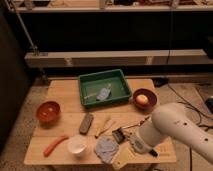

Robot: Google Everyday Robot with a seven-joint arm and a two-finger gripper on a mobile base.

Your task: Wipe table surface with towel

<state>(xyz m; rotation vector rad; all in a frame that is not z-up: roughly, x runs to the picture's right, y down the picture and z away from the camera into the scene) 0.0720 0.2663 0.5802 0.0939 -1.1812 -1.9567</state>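
Blue-grey towel (106, 148) at front of table (65, 94)

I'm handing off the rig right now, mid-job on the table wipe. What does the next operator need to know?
Gripper: open, nothing seen in it, well above the front right of the table, just right of the towel and largely hidden by the arm.
Towel: lying on the table near the front edge, between the white cup and the gripper; not picked up.
Done: arm positioned beside the towel, no more.
Left: grasp the towel, then wipe the table. Small items lie close around the towel, so the pick probably needs care.
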